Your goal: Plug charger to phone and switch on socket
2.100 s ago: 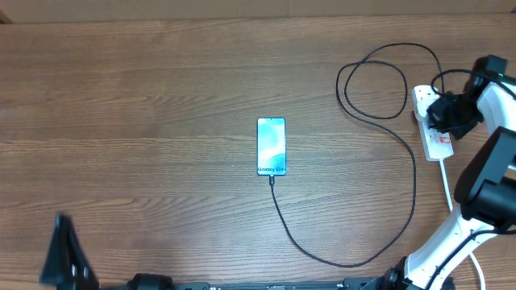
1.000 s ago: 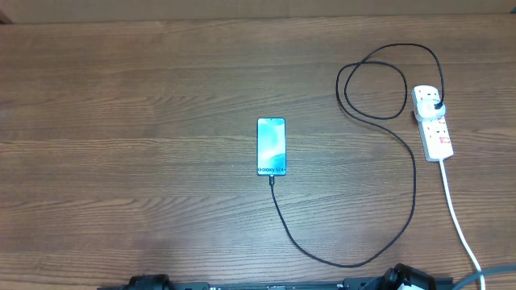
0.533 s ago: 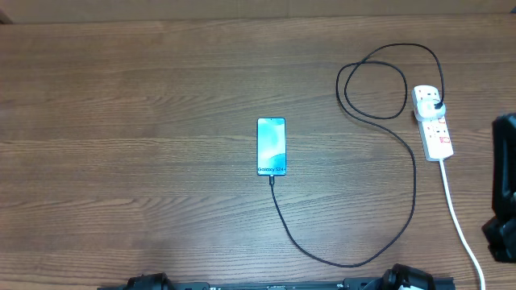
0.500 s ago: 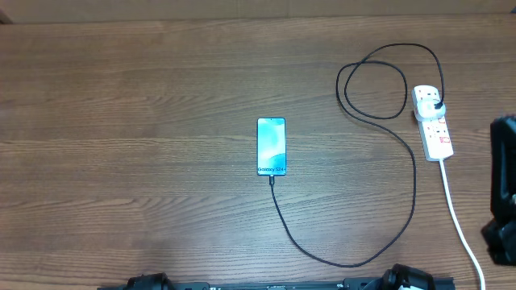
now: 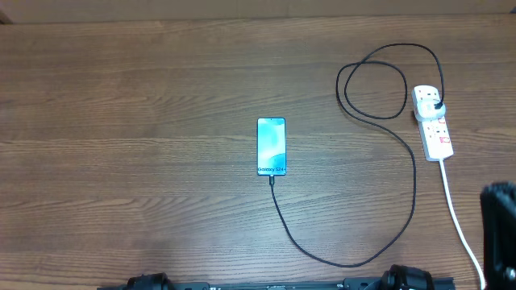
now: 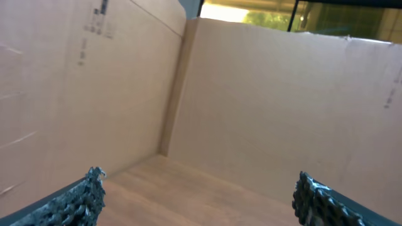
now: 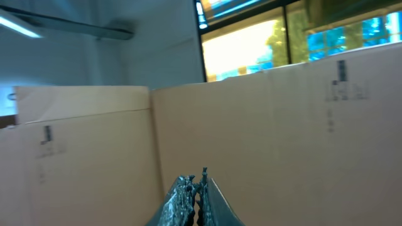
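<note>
The phone (image 5: 272, 147) lies screen up at the table's middle. The charger's thin black cable (image 5: 414, 193) runs from the phone's near end, curves right, loops at the back right and ends in a white plug (image 5: 436, 104) seated in the white socket strip (image 5: 432, 123). My right arm (image 5: 500, 238) shows as a dark shape at the right edge, near the strip's white cord. My right gripper (image 7: 196, 182) is shut on nothing and points at cardboard walls. My left gripper (image 6: 198, 191) is open and empty, out of the overhead view.
The strip's thick white cord (image 5: 458, 217) runs toward the front right corner. Cardboard walls (image 6: 264, 107) stand around the table. Robot bases (image 5: 403, 279) sit at the front edge.
My right arm has drawn back from the socket strip and out of view, then shows again at the right edge, sliding toward the front. Phone, cable and strip have not moved.
</note>
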Controlling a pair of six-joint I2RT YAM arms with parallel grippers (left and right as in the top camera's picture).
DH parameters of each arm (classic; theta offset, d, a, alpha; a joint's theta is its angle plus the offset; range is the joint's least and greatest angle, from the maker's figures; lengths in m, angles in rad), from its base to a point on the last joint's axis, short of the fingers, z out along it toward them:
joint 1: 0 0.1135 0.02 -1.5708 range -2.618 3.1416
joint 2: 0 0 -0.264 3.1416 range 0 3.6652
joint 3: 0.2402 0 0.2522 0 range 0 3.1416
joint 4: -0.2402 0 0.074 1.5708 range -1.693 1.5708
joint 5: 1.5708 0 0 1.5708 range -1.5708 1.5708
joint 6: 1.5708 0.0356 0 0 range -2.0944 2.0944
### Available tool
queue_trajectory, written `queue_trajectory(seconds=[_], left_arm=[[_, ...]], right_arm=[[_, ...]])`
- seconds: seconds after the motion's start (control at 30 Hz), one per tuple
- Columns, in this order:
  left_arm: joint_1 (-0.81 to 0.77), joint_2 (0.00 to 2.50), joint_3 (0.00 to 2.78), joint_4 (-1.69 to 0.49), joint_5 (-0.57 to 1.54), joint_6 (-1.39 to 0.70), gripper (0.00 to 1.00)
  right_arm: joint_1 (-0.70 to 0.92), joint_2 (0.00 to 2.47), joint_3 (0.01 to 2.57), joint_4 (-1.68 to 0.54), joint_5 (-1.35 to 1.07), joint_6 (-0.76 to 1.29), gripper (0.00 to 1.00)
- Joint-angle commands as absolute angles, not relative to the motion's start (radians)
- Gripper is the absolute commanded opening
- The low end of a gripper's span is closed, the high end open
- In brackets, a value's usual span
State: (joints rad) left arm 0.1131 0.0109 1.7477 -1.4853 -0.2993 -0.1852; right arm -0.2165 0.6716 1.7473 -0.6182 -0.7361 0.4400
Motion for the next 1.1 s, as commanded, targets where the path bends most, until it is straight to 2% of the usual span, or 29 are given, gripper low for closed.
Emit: queue_trajectory(seconds=[0.0,0.5,0.73,0.87,1.07], left_arm=[[0.112,0.006,1.620,-1.412,-0.224,-0.187,1.00],[0.113,0.006,0.764,-0.623,0.069,-0.187,1.00],[0.113,0.006,0.386,-0.267,0.087,-0.188,1.00],[0.113,0.006,0.239,-0.123,0.088,-0.188,1.00],[0.113,0.006,0.121,-0.052,0.088,-0.188,1.00]], right_arm=[[-0.166,0.594,1.747,-0.614,-0.746,0.393,0.08],[-0.130,0.411,1.748,-0.546,-0.746,0.384,0.08],[-0.130,0.379,1.748,-0.501,-0.746,0.384,0.08],[-0.141,0.347,1.747,-0.489,-0.746,0.384,0.08],[-0.148,0.280,1.736,-0.482,-0.746,0.384,0.08]])
